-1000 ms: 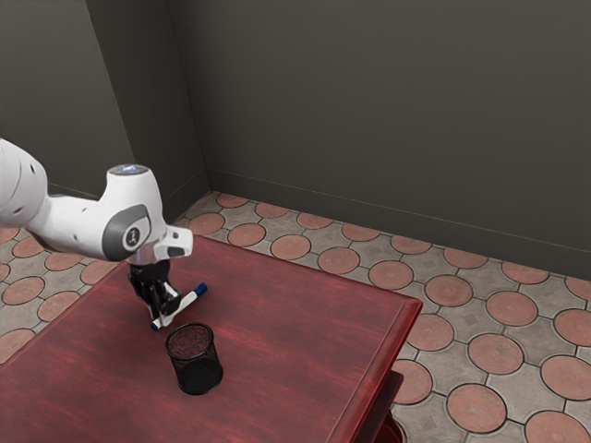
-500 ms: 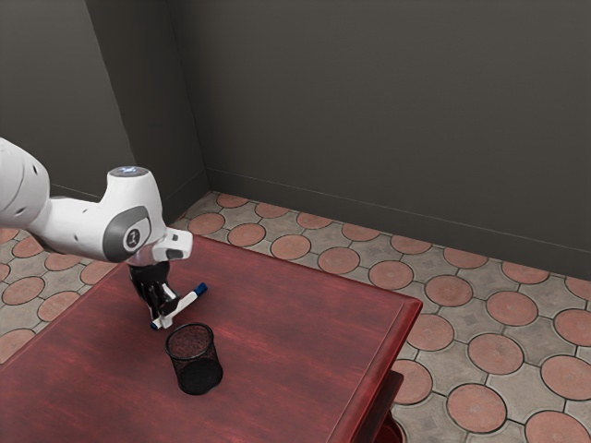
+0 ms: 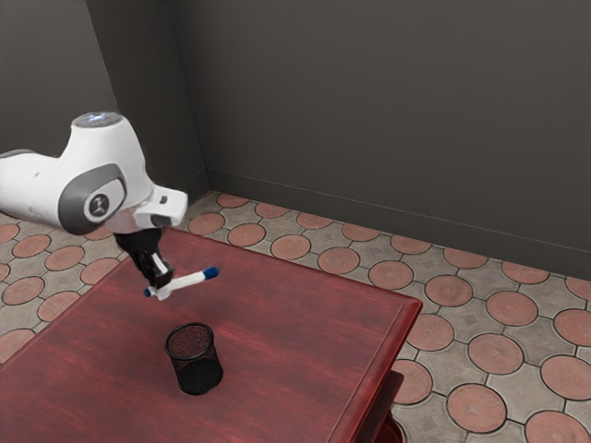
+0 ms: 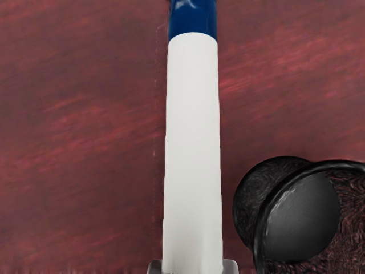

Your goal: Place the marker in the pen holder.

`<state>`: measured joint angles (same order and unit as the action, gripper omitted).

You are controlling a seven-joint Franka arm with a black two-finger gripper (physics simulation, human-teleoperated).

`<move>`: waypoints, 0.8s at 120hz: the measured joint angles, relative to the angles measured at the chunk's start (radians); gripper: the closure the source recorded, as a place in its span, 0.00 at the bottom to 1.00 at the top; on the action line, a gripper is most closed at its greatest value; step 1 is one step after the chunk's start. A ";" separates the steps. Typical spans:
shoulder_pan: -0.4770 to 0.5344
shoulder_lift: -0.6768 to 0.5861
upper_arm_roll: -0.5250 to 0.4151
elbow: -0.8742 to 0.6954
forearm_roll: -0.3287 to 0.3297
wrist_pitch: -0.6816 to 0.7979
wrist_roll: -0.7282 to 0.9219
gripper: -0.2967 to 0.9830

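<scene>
In the exterior view my gripper is raised over the table, shut on the white marker close to one end. The marker lies nearly level in the grip, its blue cap pointing to the exterior view's right. The black mesh pen holder stands upright on the table, lower in that view than the gripper. In the wrist view the marker runs out from between two grey fingertips, and the pen holder is beside it, apart from it.
The red wooden table carries the pen holder, and its far corner is at the exterior view's right. A tiled floor and dark grey walls lie beyond it.
My gripper has risen from the table with the marker in it, and the marker now hangs higher and more level. The pen holder has stayed where it was.
</scene>
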<state>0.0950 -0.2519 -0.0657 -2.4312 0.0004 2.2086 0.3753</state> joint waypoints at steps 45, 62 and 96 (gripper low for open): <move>0.013 -0.155 -0.049 -0.141 -0.083 -0.171 -0.026 0.80; 0.004 -0.064 -0.050 -0.066 -0.089 -0.198 -0.031 0.78; -0.017 0.119 -0.057 0.212 -0.097 -0.263 -0.039 0.43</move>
<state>0.0783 -0.1333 -0.1231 -2.2189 -0.0962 1.9451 0.3366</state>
